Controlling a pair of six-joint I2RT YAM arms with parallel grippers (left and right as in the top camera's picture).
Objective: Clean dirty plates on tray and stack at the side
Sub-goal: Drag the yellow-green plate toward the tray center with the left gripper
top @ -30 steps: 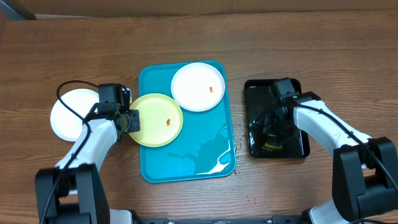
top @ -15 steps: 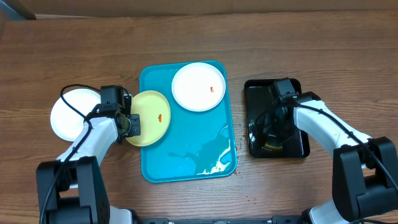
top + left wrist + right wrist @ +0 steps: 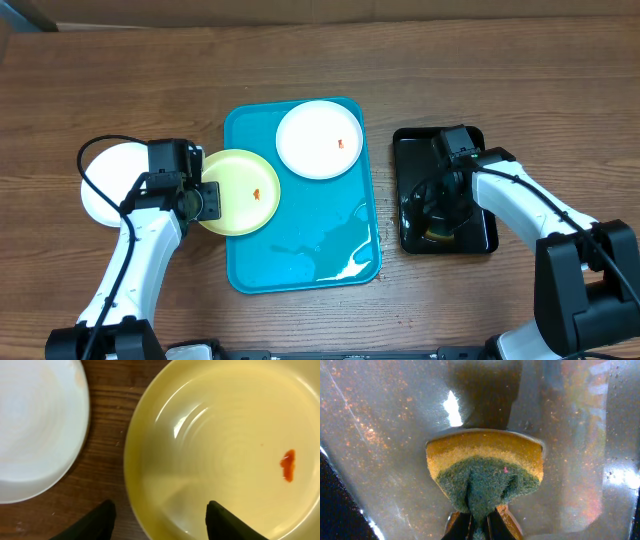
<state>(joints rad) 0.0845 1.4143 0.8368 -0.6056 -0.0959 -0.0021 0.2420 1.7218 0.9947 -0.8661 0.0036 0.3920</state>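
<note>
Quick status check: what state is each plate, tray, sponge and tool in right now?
Yellow-green plate: dirty, orange smear, overhanging the blue tray's left rim, rim between left tool's fingers.
White plate on tray: dirty, small orange spot.
White plate on table: off the tray, looks clean.
Blue tray: wet.
Black tray: wet.
Sponge: pinched, green side up.
Left tool: opening around plate rim.
Right tool: shut on sponge.

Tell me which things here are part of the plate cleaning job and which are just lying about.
Part of the job:
yellow plate, at the left gripper
white plate on the blue tray
white plate on the table
blue tray
sponge, pinched in the right gripper
black tray

Just lying about:
nothing visible
</note>
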